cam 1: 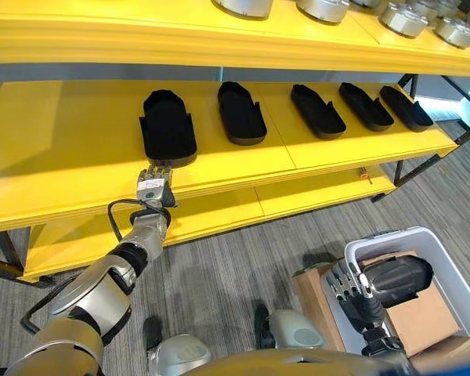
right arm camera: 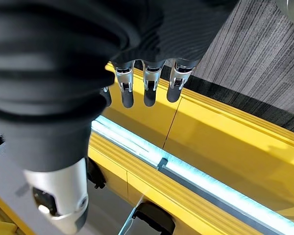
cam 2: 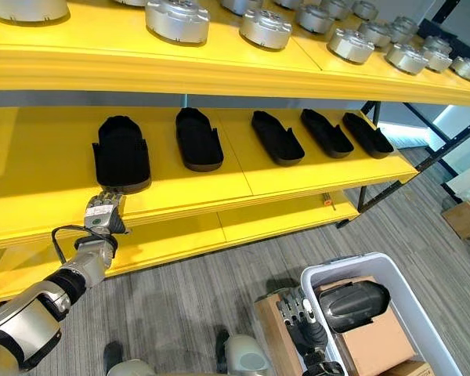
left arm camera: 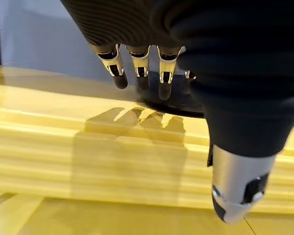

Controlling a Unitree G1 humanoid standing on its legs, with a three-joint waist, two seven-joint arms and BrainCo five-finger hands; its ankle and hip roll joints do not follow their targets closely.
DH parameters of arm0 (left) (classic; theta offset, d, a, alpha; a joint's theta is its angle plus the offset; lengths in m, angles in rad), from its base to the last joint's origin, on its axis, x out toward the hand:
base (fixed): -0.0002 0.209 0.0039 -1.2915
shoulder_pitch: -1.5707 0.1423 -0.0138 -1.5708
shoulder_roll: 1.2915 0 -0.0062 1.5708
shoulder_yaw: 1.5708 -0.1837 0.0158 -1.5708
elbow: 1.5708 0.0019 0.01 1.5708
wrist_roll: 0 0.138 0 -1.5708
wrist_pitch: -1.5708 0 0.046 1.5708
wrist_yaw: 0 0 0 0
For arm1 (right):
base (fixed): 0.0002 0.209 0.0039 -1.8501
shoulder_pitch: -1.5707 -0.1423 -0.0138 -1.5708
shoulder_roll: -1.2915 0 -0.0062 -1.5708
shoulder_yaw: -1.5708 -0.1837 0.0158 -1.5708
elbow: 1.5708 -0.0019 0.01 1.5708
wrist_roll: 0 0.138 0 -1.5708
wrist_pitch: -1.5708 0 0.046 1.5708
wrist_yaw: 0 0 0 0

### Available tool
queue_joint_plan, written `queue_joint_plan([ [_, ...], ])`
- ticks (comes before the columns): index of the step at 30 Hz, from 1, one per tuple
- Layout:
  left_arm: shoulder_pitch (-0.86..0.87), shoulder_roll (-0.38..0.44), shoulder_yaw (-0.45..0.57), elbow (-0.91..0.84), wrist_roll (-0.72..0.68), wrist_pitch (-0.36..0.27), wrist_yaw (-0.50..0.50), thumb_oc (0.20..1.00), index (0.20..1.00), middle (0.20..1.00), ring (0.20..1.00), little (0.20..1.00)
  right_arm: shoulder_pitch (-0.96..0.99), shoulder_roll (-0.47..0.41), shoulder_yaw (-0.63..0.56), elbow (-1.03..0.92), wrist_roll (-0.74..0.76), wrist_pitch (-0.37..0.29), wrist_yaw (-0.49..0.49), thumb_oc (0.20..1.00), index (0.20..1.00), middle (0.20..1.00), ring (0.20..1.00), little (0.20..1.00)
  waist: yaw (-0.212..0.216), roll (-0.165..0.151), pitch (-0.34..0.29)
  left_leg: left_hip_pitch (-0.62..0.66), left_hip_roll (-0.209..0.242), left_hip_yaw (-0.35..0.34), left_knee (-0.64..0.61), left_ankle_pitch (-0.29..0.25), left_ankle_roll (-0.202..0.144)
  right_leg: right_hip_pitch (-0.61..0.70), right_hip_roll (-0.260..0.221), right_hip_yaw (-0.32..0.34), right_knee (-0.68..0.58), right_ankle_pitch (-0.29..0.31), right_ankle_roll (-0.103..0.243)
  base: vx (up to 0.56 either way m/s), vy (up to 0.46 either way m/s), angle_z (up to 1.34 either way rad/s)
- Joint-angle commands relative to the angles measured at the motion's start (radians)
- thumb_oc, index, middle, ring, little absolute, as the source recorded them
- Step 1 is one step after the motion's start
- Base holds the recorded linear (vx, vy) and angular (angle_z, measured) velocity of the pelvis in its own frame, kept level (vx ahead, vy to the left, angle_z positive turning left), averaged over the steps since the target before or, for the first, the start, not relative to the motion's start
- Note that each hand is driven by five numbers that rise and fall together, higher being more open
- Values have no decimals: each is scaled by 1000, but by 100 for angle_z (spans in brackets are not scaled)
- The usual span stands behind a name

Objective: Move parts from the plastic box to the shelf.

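Black parts point(cam 1: 242, 113) line the yellow shelf point(cam 1: 63, 141) under silver discs point(cam 2: 177, 19)

Stereo head pair looking down, two close wrist cameras.

From the head, the yellow shelf point(cam 1: 219, 168) with its row of black parts point(cam 2: 199, 139) is seen from above and in front by both eye views, the plastic box point(cam 2: 423, 329) lying near right; the same scene is shared, slightly offset. The left hand point(left arm camera: 137, 63) is viewed from very close, facing the shelf edge; the right hand point(right arm camera: 147, 81) likewise, facing yellow boards and grey floor point(right arm camera: 264, 54).
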Motion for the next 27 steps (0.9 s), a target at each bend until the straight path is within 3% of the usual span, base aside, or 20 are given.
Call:
queue_joint_plan([
  [1, -57, 103, 90, -40, 2, 0, 30, 1000, 1000, 1000, 1000, 1000, -13, -3, -52, -119, 37, -36, 16, 1000, 1000, 1000, 1000, 1000, -17, -63, 50, 116, 79, -33, -21, -84, -18, 96, -59, -3, -314, 252, -71, 0, 0, 0],
  [10, -99, 60, 48, 16, -15, -14, 27, 1000, 1000, 1000, 1000, 1000, -9, -19, -47, -123, 41, -32, 13, 1000, 1000, 1000, 1000, 1000, -23, -67, 54, 117, 78, -32, -21, -84, -18, 96, -57, -3, -315, 253, -72, 0, 0, 0],
  [13, -133, 5, 11, 80, -32, -25, 23, 1000, 1000, 1000, 1000, 1000, -7, -24, -41, -123, 45, -29, 7, 1000, 1000, 1000, 1000, 1000, -29, -70, 58, 119, 75, -31, -21, -86, -17, 97, -57, -4, -315, 253, -72, 0, 0, 0],
  [27, -147, -36, -1, 122, -45, -25, 22, 1000, 1000, 1000, 1000, 1000, 3, -24, -36, -127, 47, -31, 7, 1000, 1000, 1000, 1000, 1000, -36, -68, 62, 122, 75, -32, -21, -87, -15, 93, -59, -2, -311, 252, -71, 0, 0, 0],
])
